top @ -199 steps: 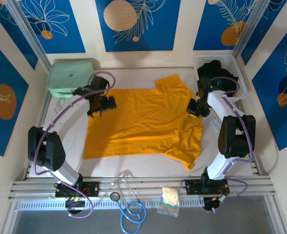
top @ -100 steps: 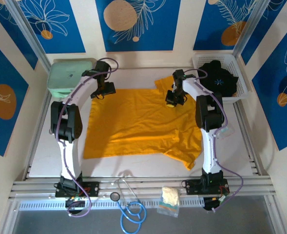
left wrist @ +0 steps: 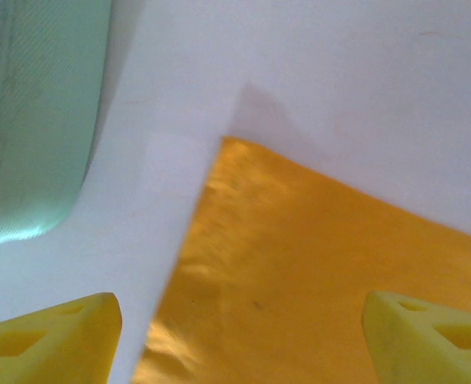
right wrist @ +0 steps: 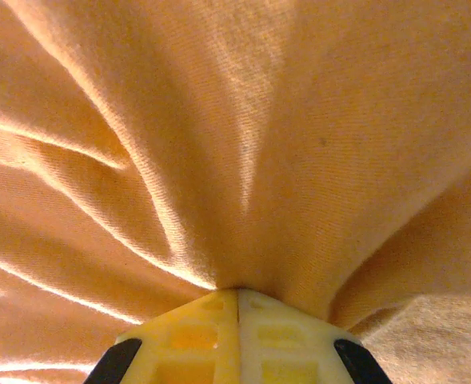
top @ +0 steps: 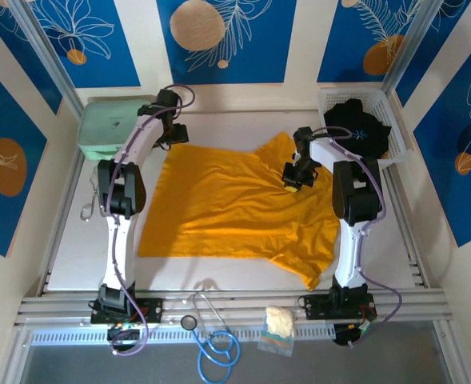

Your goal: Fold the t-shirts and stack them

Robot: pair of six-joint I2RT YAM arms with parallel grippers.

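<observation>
The orange-yellow t-shirt (top: 235, 204) lies spread over the middle of the white table. My right gripper (top: 293, 174) is shut on a bunched fold of its far right part; the cloth (right wrist: 243, 144) fans out in creases from the closed yellow fingertips (right wrist: 239, 298). My left gripper (top: 169, 138) hovers open over the shirt's far left corner (left wrist: 315, 264), its yellow fingers (left wrist: 51, 336) spread wide, one over bare table and one over the cloth. The black t-shirt (top: 355, 124) with its light-blue starburst lies crumpled in the white basket (top: 395, 148) at the far right.
A pale green lidded box (top: 111, 128) stands at the far left, close to my left gripper, its wall (left wrist: 27, 120) beside the shirt corner. A pale-yellow packet (top: 278, 324) and a blue stethoscope (top: 215, 348) lie on the near rail. Bare table (top: 83, 248) runs along the left.
My right gripper has stayed shut and pulled the shirt's far right part rightwards and nearer, creasing it. The left gripper has stayed near the far left corner, shifting slightly farther back.
</observation>
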